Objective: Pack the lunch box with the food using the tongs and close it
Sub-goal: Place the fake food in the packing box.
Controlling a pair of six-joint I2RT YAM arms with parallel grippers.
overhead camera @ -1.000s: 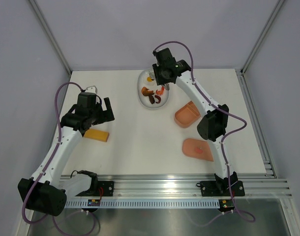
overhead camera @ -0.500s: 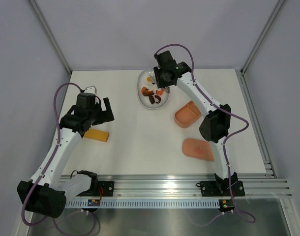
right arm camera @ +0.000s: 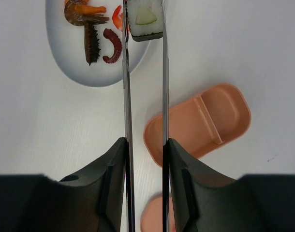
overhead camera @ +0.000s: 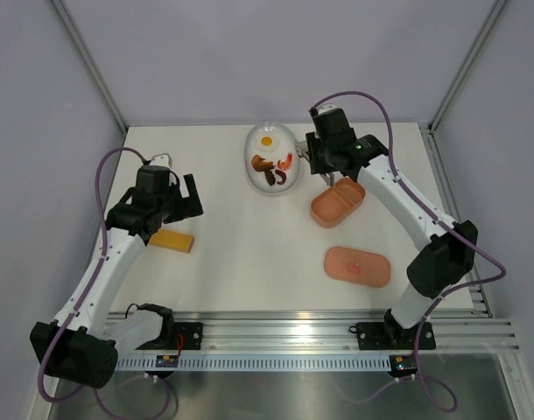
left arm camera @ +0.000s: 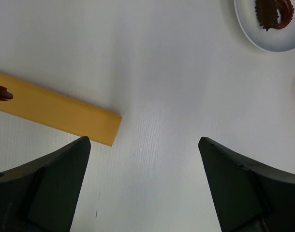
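The tongs (right arm camera: pixel 126 96), squeezed in the right gripper (right arm camera: pixel 145 145), stand narrowly open, pinching a black-and-white piece (right arm camera: pixel 145 19) at their tips; their joined end is cut off.

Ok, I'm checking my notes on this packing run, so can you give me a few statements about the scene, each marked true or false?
1. The tongs grip a black-and-white food piece between their tips. True.
2. The lunch box already holds food. False: both of its compartments are bare.
3. The lid sits closed on the lunch box. False: it lies flat on the table, apart from the box.
4. The left gripper is open and holds nothing. True.
5. The fried egg lies in the white dish. True.
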